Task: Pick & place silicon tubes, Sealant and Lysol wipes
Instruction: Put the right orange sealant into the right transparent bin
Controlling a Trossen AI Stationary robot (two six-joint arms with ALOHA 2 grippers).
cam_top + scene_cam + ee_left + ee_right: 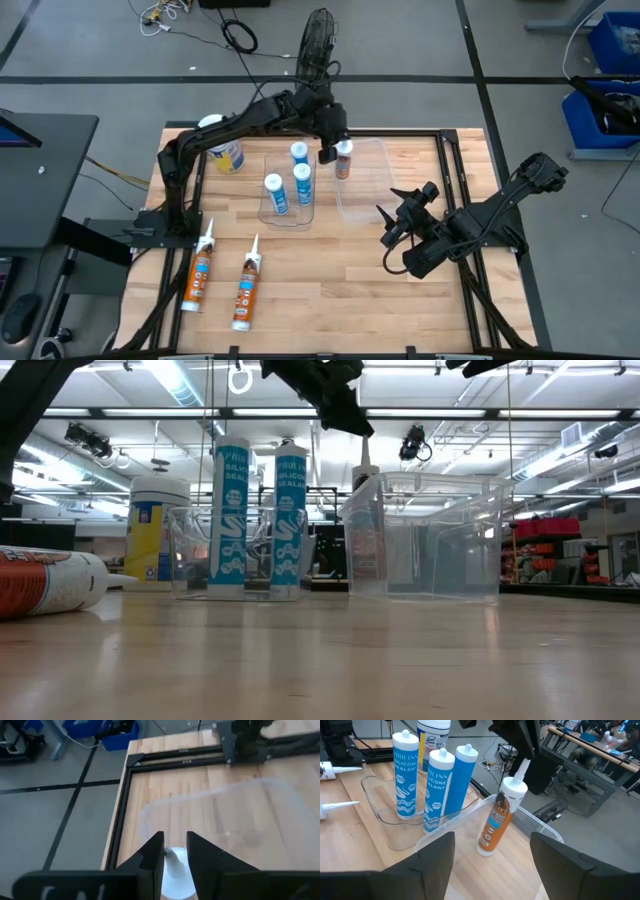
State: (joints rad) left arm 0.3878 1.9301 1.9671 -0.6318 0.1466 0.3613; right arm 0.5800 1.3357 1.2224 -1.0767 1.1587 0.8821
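Step in hand: an orange-labelled sealant tube (343,160) is being set upright in the far corner of the right clear bin (385,215); by judgement, this is the release stage.
Left gripper (327,153): poised directly above the sealant tube's nozzle; its fingers (153,857) are seen slightly parted around the white tip, but whether the tube is gripped or already freed cannot be told from the wrist view.
Doing it well: the jaws should be opened fully before any lift, and the withdrawal kept straight up, since the tube is tall, narrow-based and easily toppled by a sideways brush.
Right gripper (393,222): held wide open and empty over the right middle of the surface (330,290), facing the bins, waiting.
Left clear bin (268,215): 3 blue-and-white silicone tubes (300,152) are stood upright inside, close together.
Lysol wipes (224,150): upright on the surface near the far-left corner, outside both bins, beside the left arm.
Remaining sealant: 2 orange tubes (199,277) are lying flat on the near-left part of the surface, one with its nozzle tip close to the left bin.
Obstructions: the silicone tubes stand just beside the left gripper's exit path; the bin wall is close to the placed tube.
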